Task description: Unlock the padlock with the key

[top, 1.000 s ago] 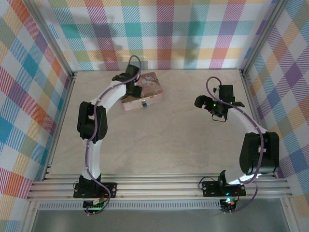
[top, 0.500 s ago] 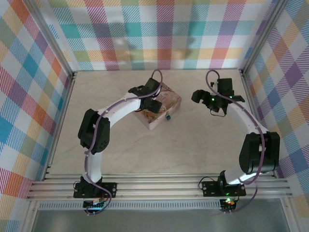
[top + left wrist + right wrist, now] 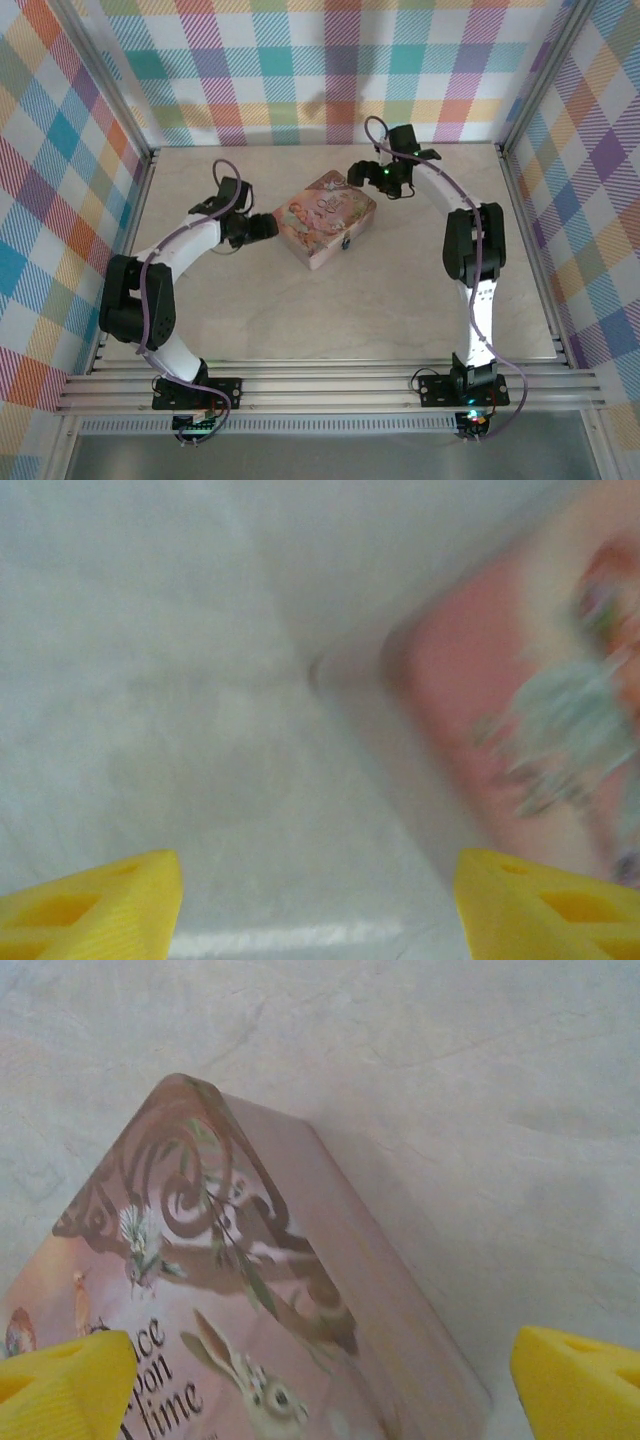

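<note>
The pink illustrated box [image 3: 325, 218] lies at the middle back of the table. The padlock [image 3: 346, 243] is a tiny dark-blue speck at the box's front right side. The key is out of view. My left gripper [image 3: 266, 228] sits just left of the box, apart from it. In the left wrist view its yellow fingers [image 3: 90, 905] stand open [image 3: 318, 905] over bare table, with the box [image 3: 520, 710] blurred to the right. My right gripper [image 3: 360, 172] hovers at the box's far corner. It is open [image 3: 325, 1380] above the box lid [image 3: 200, 1290].
The beige tabletop [image 3: 330, 310] is ringed by checked walls and a metal frame rail [image 3: 330, 385] at the near edge. Both arms curve in from the sides toward the box.
The box slid right and turned with the left arm on it. The left gripper has since pulled back to the box's left side. The right gripper swung left to the box's far corner.
</note>
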Controlling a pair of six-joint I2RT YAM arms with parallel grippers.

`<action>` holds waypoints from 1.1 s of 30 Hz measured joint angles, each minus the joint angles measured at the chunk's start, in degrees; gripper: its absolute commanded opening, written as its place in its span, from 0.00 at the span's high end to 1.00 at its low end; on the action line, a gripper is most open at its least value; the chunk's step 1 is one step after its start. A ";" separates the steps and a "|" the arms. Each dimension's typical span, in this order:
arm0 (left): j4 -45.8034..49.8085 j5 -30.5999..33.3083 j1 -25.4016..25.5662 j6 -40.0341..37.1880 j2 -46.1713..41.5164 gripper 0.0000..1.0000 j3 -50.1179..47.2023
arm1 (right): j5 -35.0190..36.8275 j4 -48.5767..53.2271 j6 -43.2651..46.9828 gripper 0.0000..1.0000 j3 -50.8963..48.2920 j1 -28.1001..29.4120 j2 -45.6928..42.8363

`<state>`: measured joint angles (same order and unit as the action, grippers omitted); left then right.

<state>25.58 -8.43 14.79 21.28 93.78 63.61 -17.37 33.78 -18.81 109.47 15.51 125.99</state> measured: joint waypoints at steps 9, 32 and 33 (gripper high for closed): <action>-4.39 -5.90 0.13 5.44 4.37 0.34 -2.14 | -7.02 -0.76 0.22 0.23 2.01 1.09 3.69; 4.13 -4.02 11.61 7.93 46.99 0.38 59.78 | -1.31 -3.78 -4.31 0.26 -32.46 -15.54 -18.93; 4.61 -3.87 11.76 8.07 46.99 0.38 59.98 | -1.31 -3.76 -4.33 0.26 -32.46 -15.78 -18.93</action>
<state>30.20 -12.29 26.55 29.34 140.77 123.59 -18.68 30.02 -23.14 77.01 -0.27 107.07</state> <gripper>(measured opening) 0.624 0.738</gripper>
